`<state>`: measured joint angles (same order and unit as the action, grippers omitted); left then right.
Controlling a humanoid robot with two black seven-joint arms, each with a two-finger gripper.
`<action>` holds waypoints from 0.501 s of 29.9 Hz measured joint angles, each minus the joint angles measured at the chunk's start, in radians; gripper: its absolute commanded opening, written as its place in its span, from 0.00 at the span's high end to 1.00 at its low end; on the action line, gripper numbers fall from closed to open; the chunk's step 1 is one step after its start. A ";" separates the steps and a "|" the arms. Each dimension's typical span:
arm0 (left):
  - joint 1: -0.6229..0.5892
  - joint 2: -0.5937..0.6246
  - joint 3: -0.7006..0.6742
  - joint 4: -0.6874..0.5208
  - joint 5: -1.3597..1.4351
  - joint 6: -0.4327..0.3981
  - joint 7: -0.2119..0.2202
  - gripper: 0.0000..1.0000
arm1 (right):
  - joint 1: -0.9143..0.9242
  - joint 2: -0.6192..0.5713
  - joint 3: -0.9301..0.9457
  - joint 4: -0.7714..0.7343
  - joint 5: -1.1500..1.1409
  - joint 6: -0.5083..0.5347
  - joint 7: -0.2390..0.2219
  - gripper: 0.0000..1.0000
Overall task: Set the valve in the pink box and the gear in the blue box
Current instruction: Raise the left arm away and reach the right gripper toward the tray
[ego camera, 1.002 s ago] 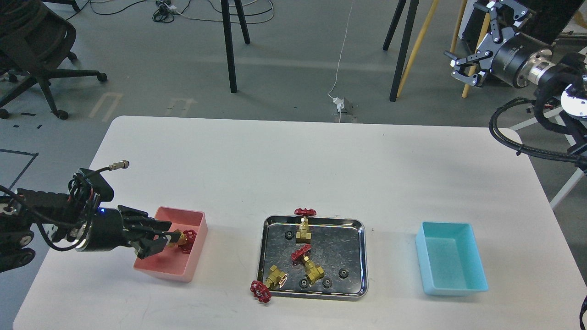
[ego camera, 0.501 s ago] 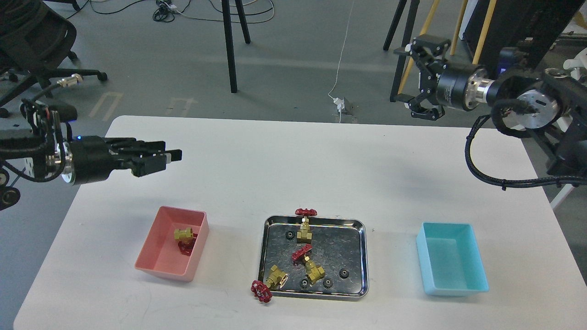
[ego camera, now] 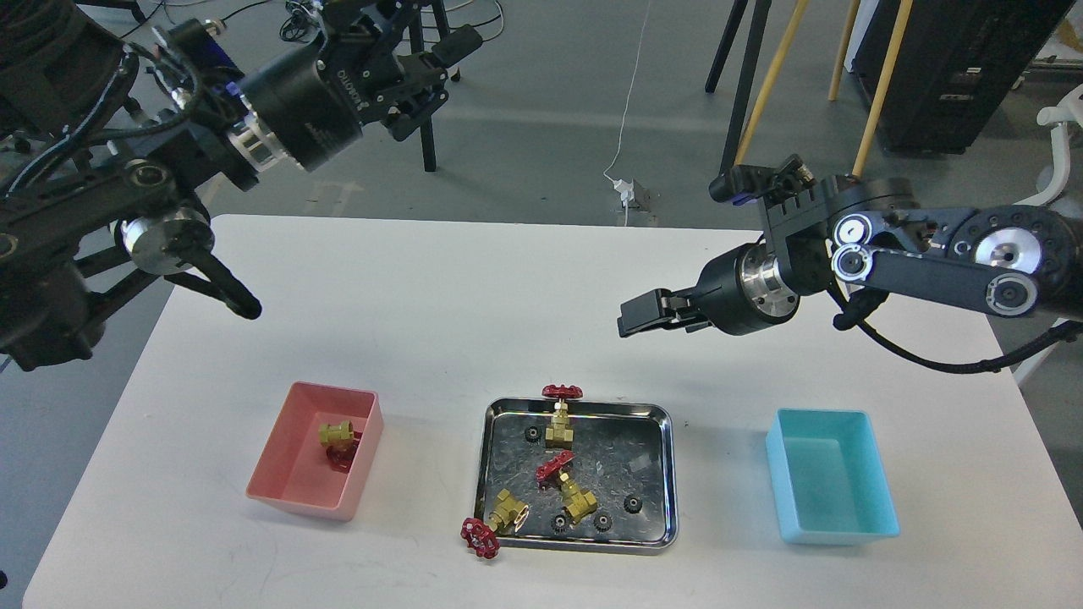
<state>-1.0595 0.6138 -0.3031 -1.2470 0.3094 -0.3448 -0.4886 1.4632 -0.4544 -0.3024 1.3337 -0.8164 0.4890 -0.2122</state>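
White table [ego camera: 508, 296], four valves [ego camera: 338, 440], four gears [ego camera: 633, 504]

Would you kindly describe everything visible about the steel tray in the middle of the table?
The steel tray is a shiny, rectangular metal pan with rounded corners and a low raised rim, lying flat on the white table between the pink box and the blue box. It holds three brass valves with red handwheels; two handwheels overhang the rim, at the far edge and near-left corner. Four small black gears lie inside. No tool touches it.
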 measured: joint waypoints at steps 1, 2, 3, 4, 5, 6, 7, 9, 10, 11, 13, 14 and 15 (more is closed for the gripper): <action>0.010 -0.025 -0.023 0.003 -0.005 -0.001 0.000 0.38 | 0.017 0.021 -0.031 0.013 -0.023 0.000 0.000 0.68; 0.020 -0.043 -0.043 0.005 -0.007 -0.002 0.000 0.37 | 0.030 0.042 -0.056 0.020 -0.044 0.000 0.000 0.68; 0.030 -0.062 -0.064 0.007 -0.008 -0.001 0.000 0.37 | 0.038 0.058 -0.072 0.024 -0.057 0.000 0.000 0.68; 0.039 -0.080 -0.081 0.009 -0.008 -0.001 0.000 0.37 | 0.046 0.076 -0.088 0.028 -0.068 0.000 0.000 0.68; 0.046 -0.094 -0.093 0.010 -0.008 -0.001 0.000 0.37 | 0.054 0.094 -0.103 0.032 -0.076 0.000 0.001 0.68; 0.053 -0.109 -0.101 0.011 -0.008 0.001 0.000 0.36 | 0.061 0.111 -0.120 0.036 -0.080 -0.001 0.001 0.68; 0.058 -0.122 -0.107 0.011 -0.008 0.005 0.000 0.36 | 0.069 0.135 -0.144 0.040 -0.083 0.000 0.001 0.68; 0.064 -0.146 -0.111 0.012 -0.008 0.019 0.000 0.36 | 0.078 0.188 -0.189 0.044 -0.086 0.000 0.003 0.68; 0.068 -0.157 -0.111 0.012 -0.008 0.028 0.000 0.36 | 0.080 0.214 -0.210 0.045 -0.087 0.000 0.003 0.68; 0.073 -0.166 -0.111 0.012 -0.008 0.038 0.000 0.36 | 0.080 0.238 -0.229 0.045 -0.087 0.000 0.003 0.68; 0.084 -0.185 -0.111 0.012 -0.007 0.056 0.000 0.35 | 0.076 0.280 -0.257 0.044 -0.088 -0.001 0.003 0.68; 0.088 -0.190 -0.111 0.012 -0.006 0.060 0.000 0.35 | 0.073 0.301 -0.269 0.043 -0.088 0.000 0.003 0.68; 0.090 -0.194 -0.111 0.012 -0.006 0.063 0.000 0.35 | 0.071 0.319 -0.278 0.041 -0.088 0.000 0.003 0.68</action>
<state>-0.9694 0.4201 -0.4142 -1.2346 0.3033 -0.2821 -0.4886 1.5344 -0.1356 -0.5807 1.3743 -0.9048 0.4885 -0.2092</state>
